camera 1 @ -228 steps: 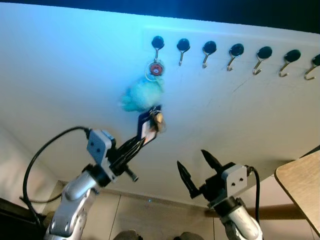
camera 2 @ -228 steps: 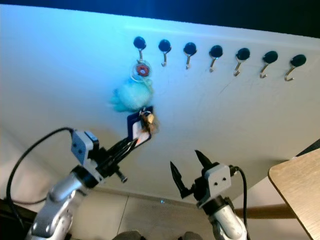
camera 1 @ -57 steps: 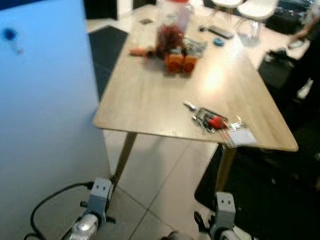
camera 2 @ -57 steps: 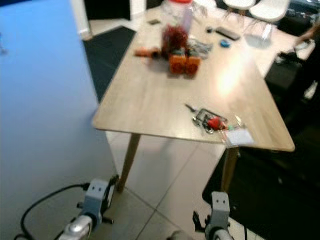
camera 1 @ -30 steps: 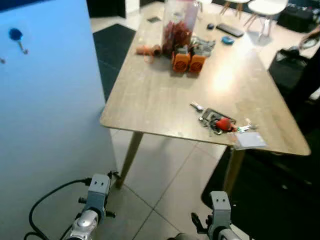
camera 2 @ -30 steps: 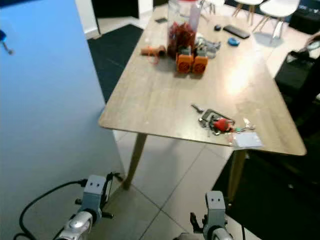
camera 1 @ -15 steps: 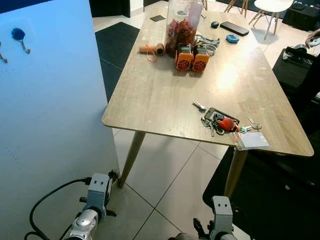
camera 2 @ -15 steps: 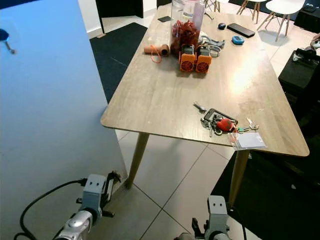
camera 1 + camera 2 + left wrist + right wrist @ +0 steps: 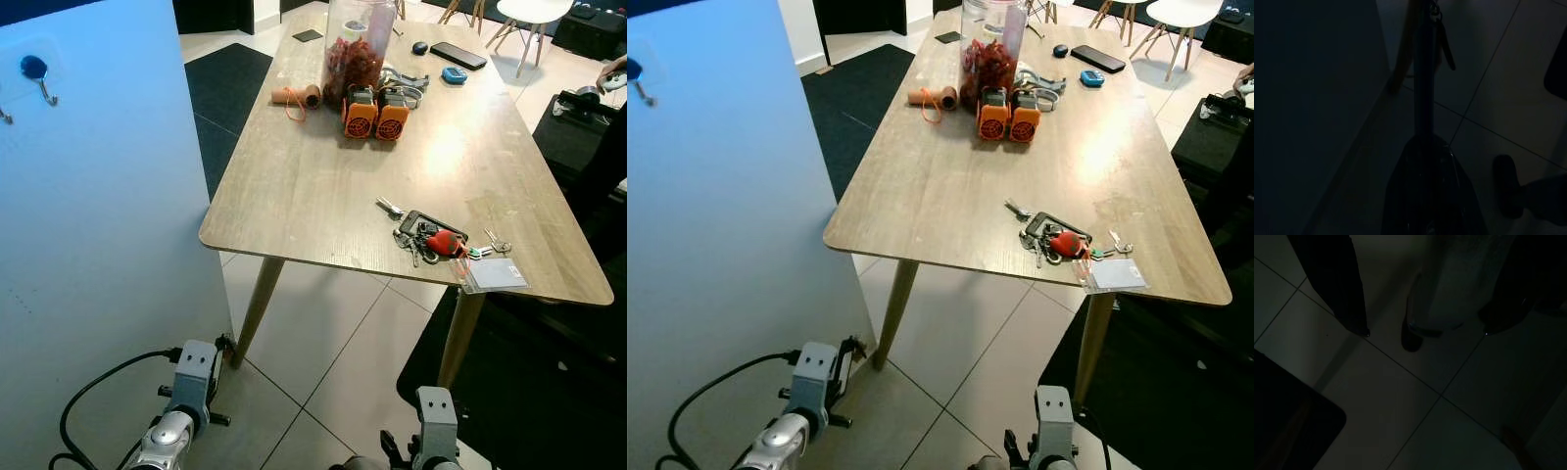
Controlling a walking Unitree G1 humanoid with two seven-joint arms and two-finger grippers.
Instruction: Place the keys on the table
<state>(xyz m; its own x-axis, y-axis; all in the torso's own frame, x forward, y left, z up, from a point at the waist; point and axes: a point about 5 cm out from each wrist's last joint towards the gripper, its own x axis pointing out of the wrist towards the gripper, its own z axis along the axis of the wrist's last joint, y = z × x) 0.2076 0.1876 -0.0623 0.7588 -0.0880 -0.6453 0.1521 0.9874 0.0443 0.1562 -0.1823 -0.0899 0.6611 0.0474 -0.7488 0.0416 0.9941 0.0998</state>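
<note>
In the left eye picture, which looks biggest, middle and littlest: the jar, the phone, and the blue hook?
1. Jar, clearly biggest.
2. Phone.
3. Blue hook, littlest, though close to the phone in looks, and it hangs nearer the camera, so its real rank is unsure.

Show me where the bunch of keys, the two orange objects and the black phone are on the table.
bunch of keys point(image 9: 431, 239): left eye view, on the red fob.
two orange objects point(image 9: 375, 115): left eye view, where the pair meets.
black phone point(image 9: 1096, 58): right eye view, middle of its screen.
</note>
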